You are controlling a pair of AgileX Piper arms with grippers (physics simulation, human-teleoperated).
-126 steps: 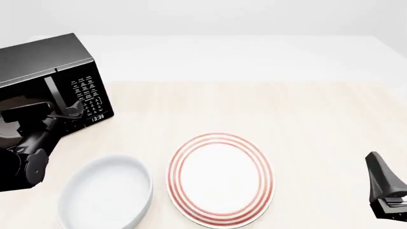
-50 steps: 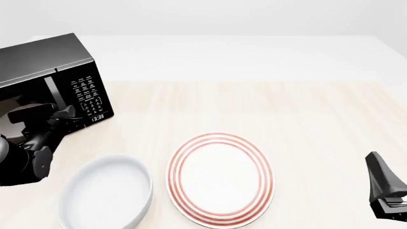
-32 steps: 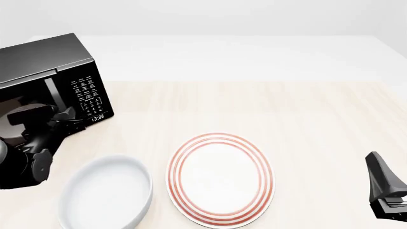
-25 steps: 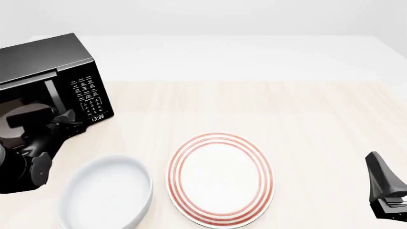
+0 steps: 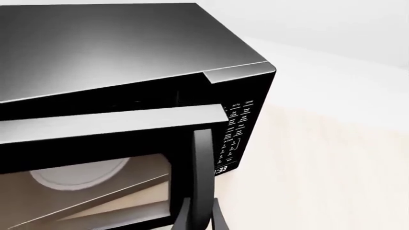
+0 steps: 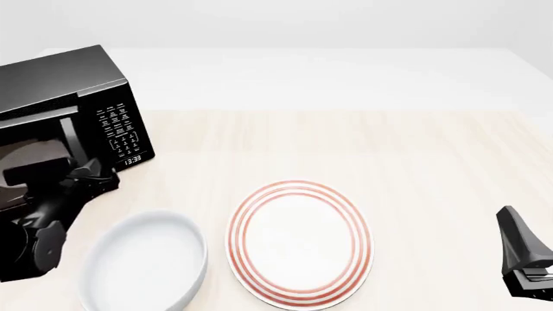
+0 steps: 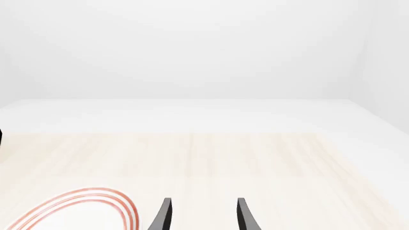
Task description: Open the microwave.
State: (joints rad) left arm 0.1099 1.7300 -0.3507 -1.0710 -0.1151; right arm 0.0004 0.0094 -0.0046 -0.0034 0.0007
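Reaching in low from the counter's near left corner, our left gripper (image 6: 93,176) clasps the vertical bar handle (image 5: 199,179) of the microwave (image 6: 65,84), which stands at the far left edge (door swung partly ajar). Our right gripper (image 7: 202,214) hovers near the right corner, fingers parted, holding nothing.

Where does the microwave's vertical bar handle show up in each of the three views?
Front view: the handle stands at the far left, on the swung-out door, just above the left gripper.
Left wrist view: the handle runs down the lower centre.
Right wrist view: not in it.
Shared landmark: the white-lettered keypad beside the handle.
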